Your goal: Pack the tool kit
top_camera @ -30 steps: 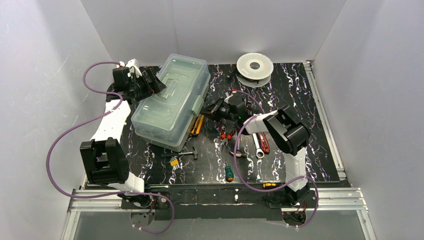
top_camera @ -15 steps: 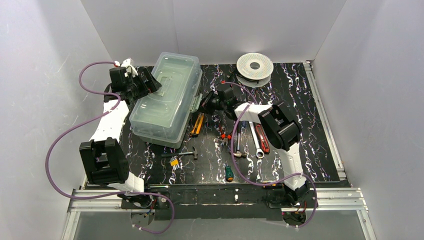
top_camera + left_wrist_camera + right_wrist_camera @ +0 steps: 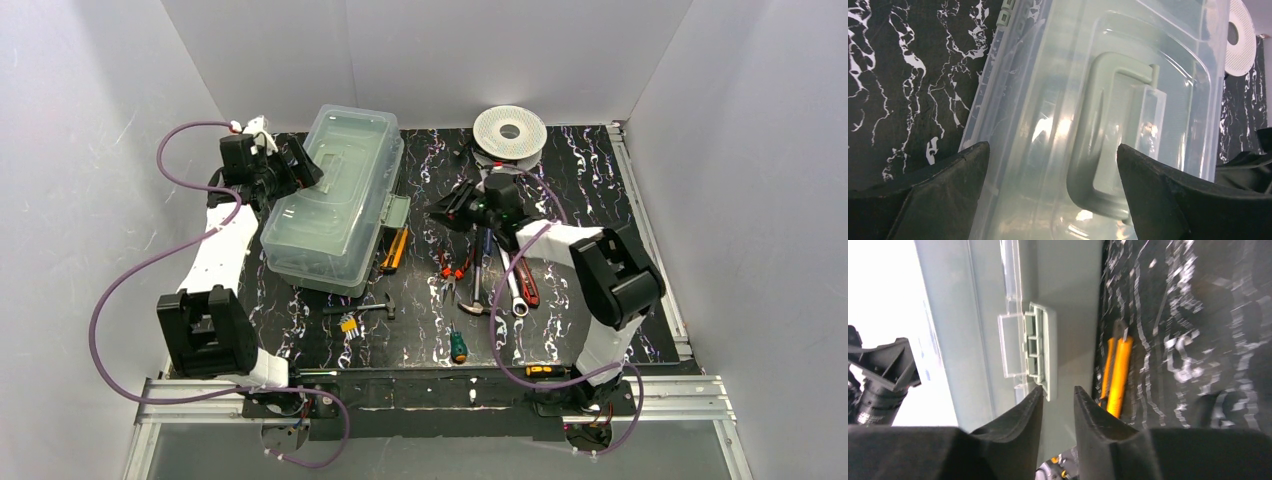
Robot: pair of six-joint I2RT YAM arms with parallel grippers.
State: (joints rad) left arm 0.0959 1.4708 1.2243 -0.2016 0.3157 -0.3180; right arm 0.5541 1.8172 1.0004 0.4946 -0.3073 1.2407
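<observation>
The toolbox (image 3: pixel 335 205) is seen on the left half of the black marbled surface (image 3: pixel 600 200), set at a slant, with its translucent lid down over the pale green base. The left pincer (image 3: pixel 1052 149) is held wide open above the middle of the lid, a finger on either side of the folded handle (image 3: pixel 1085 150), and nothing is gripped in it. The right pincer (image 3: pixel 1058 390) is pointed at the box's right side; its fingers are parted only narrowly, nothing is held between them, and the pale green latch (image 3: pixel 1040 350) is seen just beyond their tips. A yellow-handled tool (image 3: pixel 396 250) is lying on the surface just beside the box's right wall. Red-handled pliers (image 3: pixel 452 268), a wrench (image 3: pixel 512 285), a hammer (image 3: pixel 365 311) and a green screwdriver (image 3: pixel 458 345) are scattered loose on the surface, outside the box. A white wire spool (image 3: pixel 510 128) is placed near the back edge.
</observation>
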